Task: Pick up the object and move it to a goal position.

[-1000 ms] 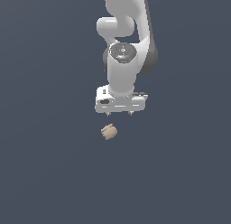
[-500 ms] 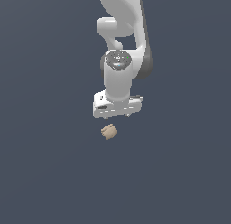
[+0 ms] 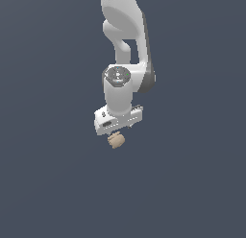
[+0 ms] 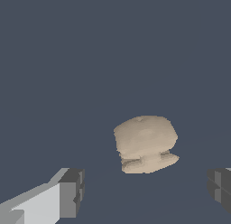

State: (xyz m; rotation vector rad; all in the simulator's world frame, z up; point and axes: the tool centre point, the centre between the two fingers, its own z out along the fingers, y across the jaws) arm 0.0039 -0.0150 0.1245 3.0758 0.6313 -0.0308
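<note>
Object placement comes after the white arm (image 3: 126,64), which fills the upper centre of the exterior view above the gripper (image 3: 116,132). The gripper's fingers (image 4: 72,192) stand spread apart, touching nothing. Just below centre of that view lies the tan object (image 3: 116,140), between them.

the gripper (image 4: 144,191) is spread wide, with bare gaps either side of the lump (image 4: 145,144). only flat floor (image 3: 53,184) surrounds them.

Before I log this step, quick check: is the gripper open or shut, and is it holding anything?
Gripper: open, fingers spread wide, holding nothing. The tan lump sits between them, untouched.
</note>
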